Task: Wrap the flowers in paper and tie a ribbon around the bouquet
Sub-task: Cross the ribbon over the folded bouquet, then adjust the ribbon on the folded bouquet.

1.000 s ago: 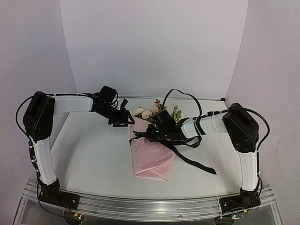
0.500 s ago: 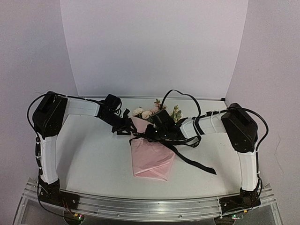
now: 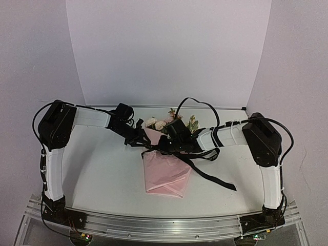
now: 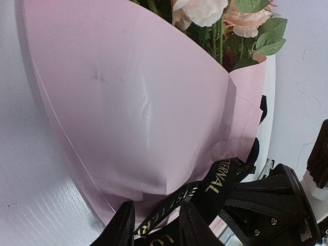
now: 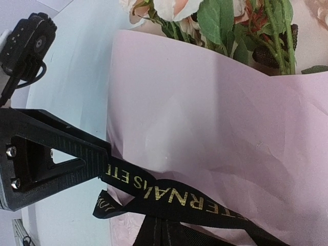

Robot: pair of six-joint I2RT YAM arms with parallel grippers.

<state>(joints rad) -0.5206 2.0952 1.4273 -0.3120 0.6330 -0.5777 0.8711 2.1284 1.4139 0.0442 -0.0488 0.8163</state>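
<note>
Flowers (image 3: 159,123) were noted wrapped in the paper (image 3: 165,174), the cone laid at frame centre on the bench (image 3: 102,174). The ribbon (image 3: 210,177) was crossed over its waist, unknotted, with one tail trailed lower right. The right gripper (image 3: 165,146) was clamped on the ribbon; the left gripper (image 4: 156,225) was seen astride it, fingers apart. Knotting was judged outstanding.

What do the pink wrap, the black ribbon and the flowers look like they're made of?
The pink wrap: thin matte paper, probably; it holds soft creases and a sharp folded edge. The black ribbon: woven fabric with a slight sheen, gold printed letters. The flowers: likely artificial, cloth-like petals and leaves, though real ones can't be ruled out.
</note>
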